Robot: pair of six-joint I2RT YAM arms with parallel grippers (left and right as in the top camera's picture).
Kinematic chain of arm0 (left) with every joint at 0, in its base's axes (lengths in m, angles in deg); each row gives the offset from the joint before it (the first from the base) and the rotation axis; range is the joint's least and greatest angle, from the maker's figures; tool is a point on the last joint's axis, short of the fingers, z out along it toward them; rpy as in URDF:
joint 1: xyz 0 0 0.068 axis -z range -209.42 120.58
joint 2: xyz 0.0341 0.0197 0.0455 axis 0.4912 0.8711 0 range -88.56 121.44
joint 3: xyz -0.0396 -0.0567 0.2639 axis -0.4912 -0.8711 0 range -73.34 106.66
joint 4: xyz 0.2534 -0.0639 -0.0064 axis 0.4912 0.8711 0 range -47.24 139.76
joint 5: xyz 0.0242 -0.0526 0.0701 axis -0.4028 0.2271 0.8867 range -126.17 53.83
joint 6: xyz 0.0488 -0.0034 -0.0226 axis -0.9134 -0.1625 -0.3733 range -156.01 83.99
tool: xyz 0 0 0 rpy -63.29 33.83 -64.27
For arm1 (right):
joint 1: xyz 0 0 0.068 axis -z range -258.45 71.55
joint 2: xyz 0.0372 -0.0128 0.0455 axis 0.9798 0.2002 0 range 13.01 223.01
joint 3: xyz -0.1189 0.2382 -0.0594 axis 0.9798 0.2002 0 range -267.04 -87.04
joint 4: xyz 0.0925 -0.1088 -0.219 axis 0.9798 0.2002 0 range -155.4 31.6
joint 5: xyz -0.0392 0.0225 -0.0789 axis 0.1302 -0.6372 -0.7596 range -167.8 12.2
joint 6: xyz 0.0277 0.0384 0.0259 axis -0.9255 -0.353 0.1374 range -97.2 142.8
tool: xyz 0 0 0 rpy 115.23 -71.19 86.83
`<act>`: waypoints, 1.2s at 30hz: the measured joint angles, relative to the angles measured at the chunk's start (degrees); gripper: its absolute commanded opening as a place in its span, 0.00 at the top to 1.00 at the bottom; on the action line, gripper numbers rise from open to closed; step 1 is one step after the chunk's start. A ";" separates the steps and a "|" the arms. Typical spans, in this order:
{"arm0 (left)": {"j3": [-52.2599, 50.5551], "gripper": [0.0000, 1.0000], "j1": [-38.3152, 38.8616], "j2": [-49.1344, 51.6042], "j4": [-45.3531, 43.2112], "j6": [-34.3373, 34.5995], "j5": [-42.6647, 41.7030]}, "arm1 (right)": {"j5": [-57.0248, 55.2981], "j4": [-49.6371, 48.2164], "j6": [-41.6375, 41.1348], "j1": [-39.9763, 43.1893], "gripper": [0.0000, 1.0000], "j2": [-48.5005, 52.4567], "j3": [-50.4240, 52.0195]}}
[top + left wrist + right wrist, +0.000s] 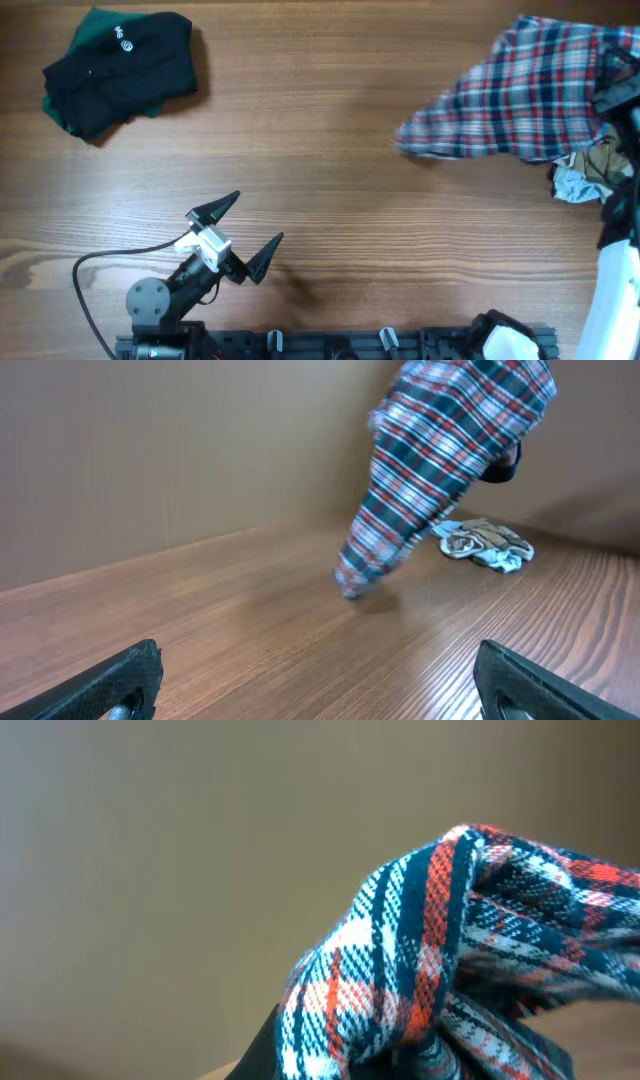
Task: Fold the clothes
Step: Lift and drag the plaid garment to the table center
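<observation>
The red, white and navy plaid garment (520, 95) hangs at the far right, lifted at its right end, with its lower tip in the air above the table. My right gripper (613, 95) is shut on a bunch of it. In the right wrist view the plaid cloth (440, 950) fills the jaws and hides the fingertips. In the left wrist view the plaid garment (440, 450) hangs as a cone ahead of me. My left gripper (258, 216) is open and empty near the front left, low over the table, its fingers (318, 670) wide apart.
A dark green and black folded garment (120, 65) lies at the far left. A small crumpled grey and beige cloth (582, 175) lies at the right edge, below the plaid one; it also shows in the left wrist view (485, 543). A black cable (100, 262) runs by the left arm.
</observation>
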 measured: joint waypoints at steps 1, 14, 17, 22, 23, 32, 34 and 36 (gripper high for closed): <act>0.00 0.00 0.00 0.00 0.02 0.00 0.00 | 0.22 -0.09 -0.63 -2.21 0.96 -0.63 0.00; 0.00 0.00 0.00 0.00 0.15 0.00 0.00 | -8.02 -3.43 -4.15 -30.12 0.96 9.31 0.00; 0.00 0.00 0.00 0.20 0.15 0.00 0.00 | -9.20 -10.78 -6.10 -35.74 0.82 14.56 0.00; 0.00 0.00 0.00 0.26 1.79 -0.02 0.00 | -9.46 -13.51 -8.35 -40.68 0.58 20.31 0.00; 0.00 0.00 0.00 0.26 2.36 0.02 0.00 | -9.46 -13.51 -8.37 -41.13 0.57 20.52 0.00; 0.00 0.00 0.00 0.26 2.10 0.00 0.31 | -9.29 -11.58 -8.13 -47.12 0.47 20.63 -0.11; 0.00 0.00 0.00 0.26 1.60 0.00 0.28 | -9.70 -10.67 -7.54 -46.27 0.47 20.63 -0.17; 0.02 0.00 0.00 0.26 0.83 0.02 0.22 | -11.76 -7.63 -6.82 -44.30 0.45 20.65 -0.37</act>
